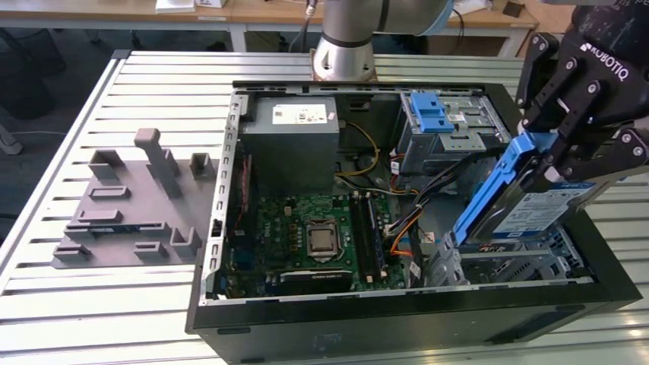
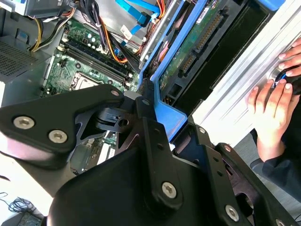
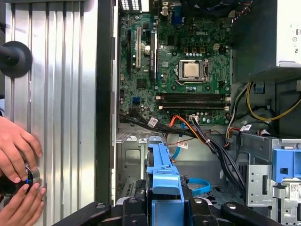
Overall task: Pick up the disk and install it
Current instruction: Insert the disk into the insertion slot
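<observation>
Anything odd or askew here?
The disk hangs steeply tilted in the gripper over the drive bay of the case, not seated. A person's hands sit on the table right beside the case, close to the gripper.

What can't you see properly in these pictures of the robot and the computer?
- Exterior view: the disk's lower end dips into the drive cage, whose metal hides how far in it sits.
- Exterior view: the gripper, shut on the disk, is cut off by the picture's right edge.
- First wrist view: a person's hands cover a small dark object; what it is cannot be told.
</observation>
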Robot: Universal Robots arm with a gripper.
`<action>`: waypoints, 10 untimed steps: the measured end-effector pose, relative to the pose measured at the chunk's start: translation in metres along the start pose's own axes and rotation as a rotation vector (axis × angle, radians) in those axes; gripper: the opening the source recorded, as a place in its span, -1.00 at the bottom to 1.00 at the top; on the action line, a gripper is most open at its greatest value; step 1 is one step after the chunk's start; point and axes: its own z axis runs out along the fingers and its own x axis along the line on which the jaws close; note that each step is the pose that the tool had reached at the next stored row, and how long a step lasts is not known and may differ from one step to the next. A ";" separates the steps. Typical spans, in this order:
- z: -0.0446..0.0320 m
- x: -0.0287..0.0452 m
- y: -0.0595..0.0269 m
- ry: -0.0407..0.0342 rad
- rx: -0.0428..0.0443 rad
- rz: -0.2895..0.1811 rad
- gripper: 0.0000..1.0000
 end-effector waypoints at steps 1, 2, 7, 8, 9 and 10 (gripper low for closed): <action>0.0005 0.0000 0.0000 0.0001 0.0000 0.000 -0.27; 0.0011 0.0000 0.0000 0.0000 0.0000 0.000 -0.27; 0.0040 0.0000 -0.0001 0.0000 0.0000 0.000 -0.27; 0.0045 0.0000 -0.0001 0.0000 0.0000 0.000 -0.27; 0.0050 0.0000 -0.0001 0.0001 -0.0001 0.000 -0.27; 0.0055 0.0000 -0.0001 0.0000 -0.0001 0.000 -0.27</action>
